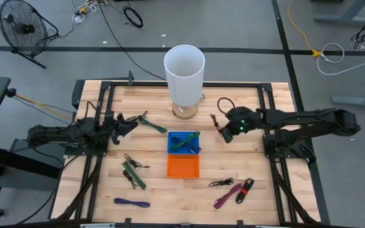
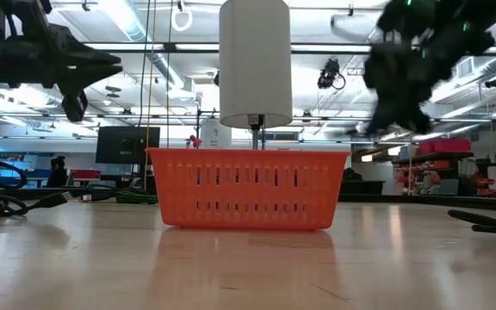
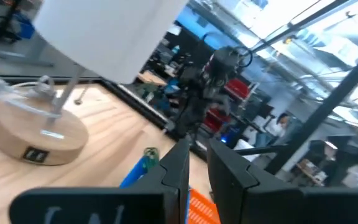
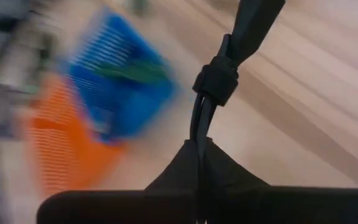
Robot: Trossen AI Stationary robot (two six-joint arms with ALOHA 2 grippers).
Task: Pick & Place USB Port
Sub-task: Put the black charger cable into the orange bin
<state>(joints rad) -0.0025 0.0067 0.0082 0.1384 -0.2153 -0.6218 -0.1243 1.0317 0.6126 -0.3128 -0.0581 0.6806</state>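
I had one green cable (image 1: 185,143) in the blue basket (image 1: 184,142), my right claw (image 1: 224,132) at three o'clock clamped on a black cable (image 4: 211,87), the left claw (image 1: 130,123) slightly open and empty, and more cables (image 1: 232,188) lay on the worktop (image 1: 233,161).

Desk (image 1: 233,171): pale wood planks, light-and-tan striping, black frame rails. Lamp shade (image 1: 184,68) plain white; its round base (image 1: 184,111) light wood. Far basket (image 1: 184,142) bright blue with slotted walls, a green cable (image 1: 185,143) lying in it. Near basket (image 1: 183,166) orange, vertical slot pattern on its side. Loose cables: green (image 1: 152,124) far left, green (image 1: 134,175) near left, purple (image 1: 131,202), black (image 1: 220,183), magenta (image 1: 227,196), red-and-black (image 1: 244,190). Both arms dark; right tool (image 1: 221,130) carries a black cable (image 4: 216,87). Floor grey.
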